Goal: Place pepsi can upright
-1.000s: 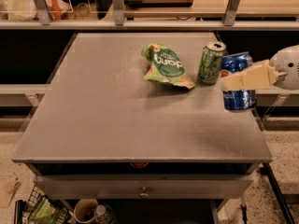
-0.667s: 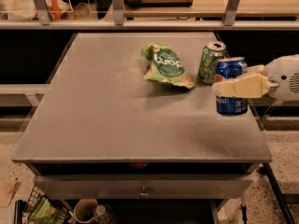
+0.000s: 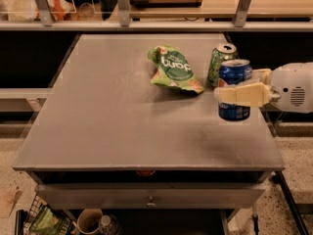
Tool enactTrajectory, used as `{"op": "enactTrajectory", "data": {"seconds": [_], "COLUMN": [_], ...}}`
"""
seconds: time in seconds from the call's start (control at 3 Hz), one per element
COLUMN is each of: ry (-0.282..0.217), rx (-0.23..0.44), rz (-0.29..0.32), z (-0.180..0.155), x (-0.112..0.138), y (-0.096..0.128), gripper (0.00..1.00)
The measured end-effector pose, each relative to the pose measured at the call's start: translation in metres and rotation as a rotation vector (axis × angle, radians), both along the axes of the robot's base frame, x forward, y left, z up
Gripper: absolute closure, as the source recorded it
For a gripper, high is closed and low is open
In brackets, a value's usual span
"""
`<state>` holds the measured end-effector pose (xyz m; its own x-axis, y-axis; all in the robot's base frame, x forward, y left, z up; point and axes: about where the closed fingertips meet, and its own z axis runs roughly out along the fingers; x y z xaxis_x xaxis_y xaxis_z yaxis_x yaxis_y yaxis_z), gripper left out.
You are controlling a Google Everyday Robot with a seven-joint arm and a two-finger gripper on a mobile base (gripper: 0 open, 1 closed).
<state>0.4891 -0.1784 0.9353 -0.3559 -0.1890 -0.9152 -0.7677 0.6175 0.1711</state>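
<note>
The pepsi can, blue with a silver top, is upright at the table's right side. My gripper reaches in from the right and is shut on the can around its middle, one cream finger across its front. The can's base is near the table surface; I cannot tell if it touches. A green can stands upright just behind and left of it.
A green snack bag lies on the grey table left of the cans. The table's right edge is close to the can. Shelving and rails run along the back. A drawer and a basket sit below the front edge.
My gripper has moved left with the pepsi can, further in over the table and closer to the green can. The can was tilted and is now upright.
</note>
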Motion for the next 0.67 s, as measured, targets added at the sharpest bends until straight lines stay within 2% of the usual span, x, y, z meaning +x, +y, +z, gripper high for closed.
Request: {"op": "enactTrajectory", "data": {"seconds": [0.33, 0.67], "ry": [0.004, -0.035], "rx": [0.001, -0.019], "rz": [0.003, -0.029], "z": [0.0, -0.011], "x": [-0.001, 0.002], "y": [0.001, 0.002], "gripper": [1.0, 1.0]}}
